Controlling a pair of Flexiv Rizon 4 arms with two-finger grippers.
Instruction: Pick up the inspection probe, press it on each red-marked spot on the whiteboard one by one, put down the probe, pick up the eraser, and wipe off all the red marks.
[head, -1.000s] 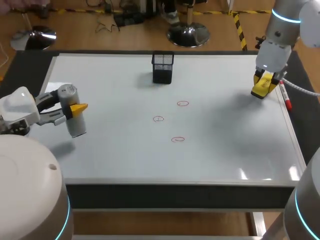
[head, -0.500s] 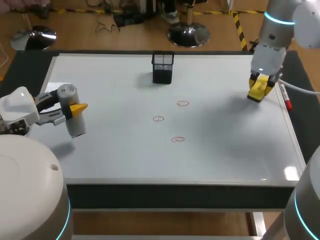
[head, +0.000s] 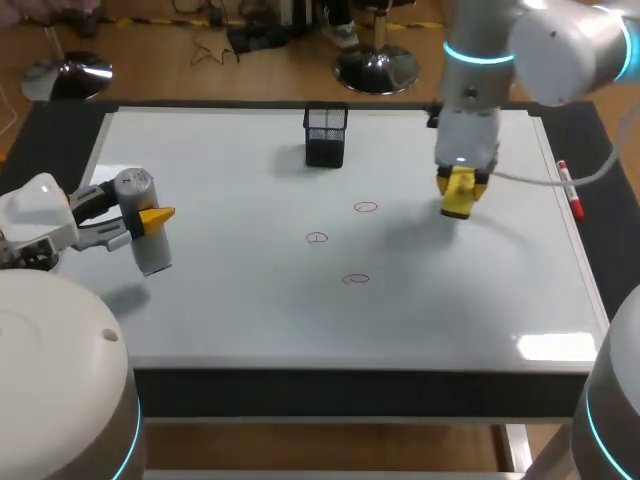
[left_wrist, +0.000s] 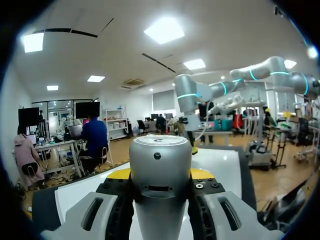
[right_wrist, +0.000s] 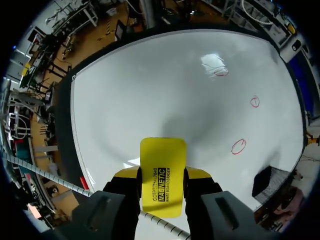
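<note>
A grey cylindrical probe (head: 140, 228) hangs above the whiteboard's (head: 250, 310) left edge, with my left gripper (head: 150, 216) shut on it. In the left wrist view the probe (left_wrist: 160, 165) fills the space between the yellow tips. My right gripper (head: 458, 184) is shut on a yellow eraser (head: 459, 197), just above the board and to the right of the farthest red mark (head: 366, 207). Two more red marks (head: 317, 238) (head: 356, 279) lie nearer the front. In the right wrist view the eraser (right_wrist: 162, 170) sticks out past the fingers, and the three marks (right_wrist: 239, 146) lie ahead.
A black mesh holder (head: 325, 135) stands at the back middle of the board. A red marker (head: 570, 190) lies along the right edge.
My right arm has carried the eraser leftward from the board's right edge toward the red marks. The left arm and the probe have stayed still.
</note>
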